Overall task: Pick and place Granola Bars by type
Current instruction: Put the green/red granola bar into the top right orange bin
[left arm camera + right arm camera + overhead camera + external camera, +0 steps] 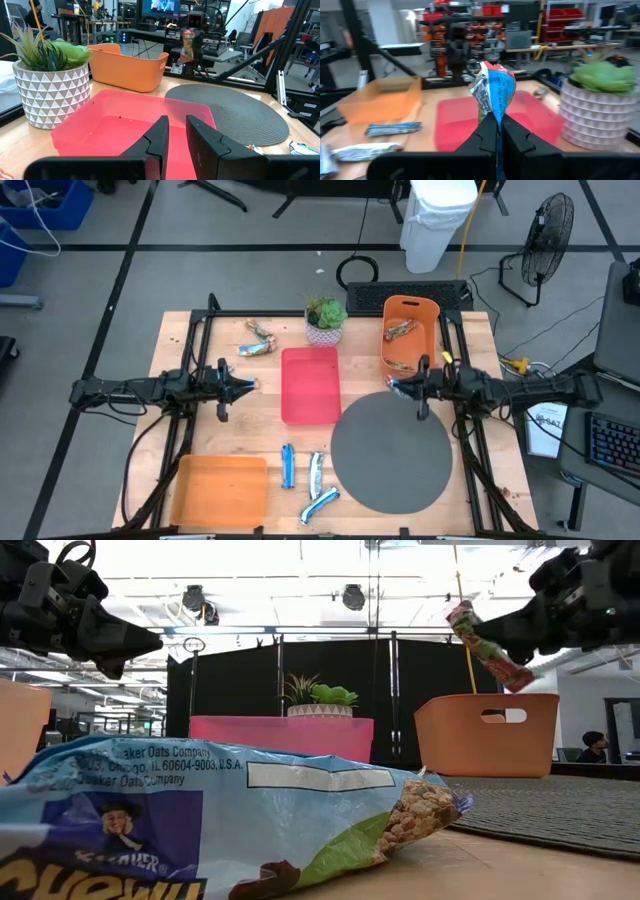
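**Two arms over the table, right one carrying a bar**

Landmark: the red tray (311, 385) at the middle of the wooden table (180, 360).

Round grey mat (391, 450): just beside the red tray, on the right arm's side and toward the near edge. Flat orange tray (220, 490): near corner on the left arm's side, well apart from the red tray. Orange bin (408, 335): beyond the mat, on the tray's right-arm side; two bars lie inside it. Potted plant (325, 320): just behind the red tray's far edge.

Right gripper (394, 387): raised between the red tray and the orange bin, above the mat's far rim. Jaws clamped on a granola bar (494, 92), which stands up from the fingers.

Left gripper (250, 385): beside the red tray's other long side, jaws slightly apart, nothing between them.

Loose bars: two (260, 340) behind the tray's far corner on the left arm's side; three blue-and-white ones (310, 480) near the front edge, between the orange tray and the mat.
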You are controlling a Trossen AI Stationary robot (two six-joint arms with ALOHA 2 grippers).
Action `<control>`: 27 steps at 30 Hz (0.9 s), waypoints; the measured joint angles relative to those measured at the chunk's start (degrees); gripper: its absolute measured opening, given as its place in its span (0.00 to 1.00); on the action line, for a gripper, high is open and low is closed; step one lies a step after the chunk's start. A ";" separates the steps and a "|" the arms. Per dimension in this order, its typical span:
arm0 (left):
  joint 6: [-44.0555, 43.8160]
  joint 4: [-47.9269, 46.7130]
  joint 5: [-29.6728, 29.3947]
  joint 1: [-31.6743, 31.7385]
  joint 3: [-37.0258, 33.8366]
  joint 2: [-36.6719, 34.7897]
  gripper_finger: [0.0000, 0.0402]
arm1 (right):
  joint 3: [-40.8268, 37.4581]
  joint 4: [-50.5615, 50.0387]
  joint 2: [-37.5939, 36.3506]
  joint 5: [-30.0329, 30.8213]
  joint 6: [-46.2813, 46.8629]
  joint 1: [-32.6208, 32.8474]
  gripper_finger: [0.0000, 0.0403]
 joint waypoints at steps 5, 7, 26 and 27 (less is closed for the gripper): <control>-0.01 0.00 0.00 0.00 0.00 0.01 0.18 | 0.00 0.31 0.00 -0.07 0.00 -3.93 0.00; -0.02 0.00 0.00 0.02 0.00 0.01 0.18 | 0.00 0.52 0.00 -0.07 0.00 -5.53 0.00; 0.00 0.00 0.00 0.00 0.00 0.01 0.18 | 0.02 4.21 0.00 -0.03 0.02 -16.39 0.00; 0.00 0.00 0.00 0.01 0.00 0.01 0.18 | 0.02 4.54 0.00 -0.01 0.02 -16.89 0.00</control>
